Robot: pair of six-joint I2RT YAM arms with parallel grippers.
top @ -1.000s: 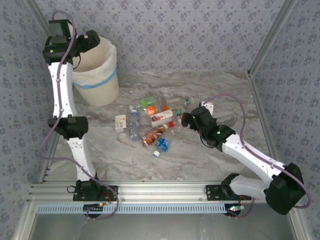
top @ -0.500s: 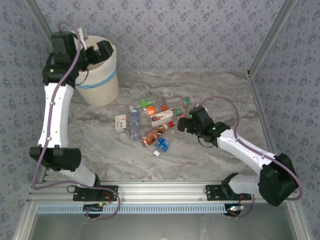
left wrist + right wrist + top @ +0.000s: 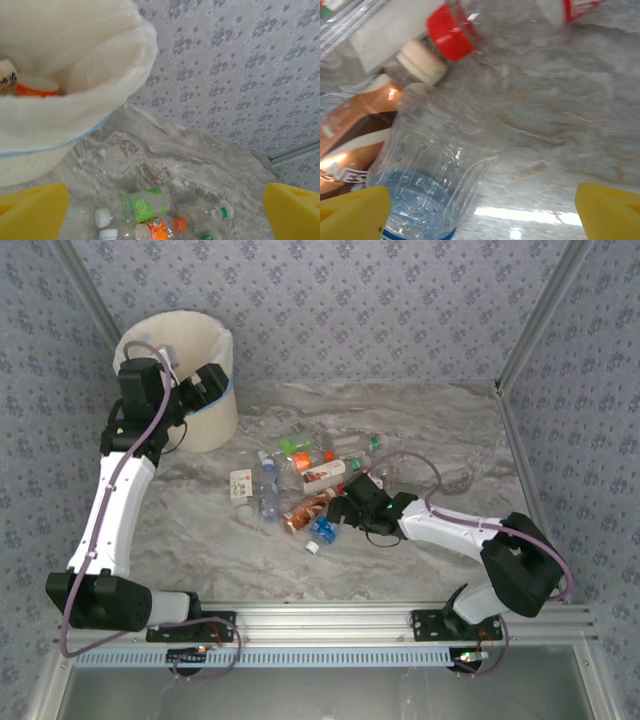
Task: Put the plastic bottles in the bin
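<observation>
Now our spread right fingers point(image 3: 350, 207) approach the clear blue-labelled bottle point(image 3: 432, 160); next we must straddle it, then clench. Left fingers point(image 3: 30, 210) hang released by the bin point(image 3: 212, 425).

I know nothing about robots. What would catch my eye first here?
A heap of small, clear plastic bottles with coloured caps litters the middle of the marbled table. The right gripper reaches low into its near edge, jaws open, while the left gripper hangs beside the round cream bin at far left.
</observation>
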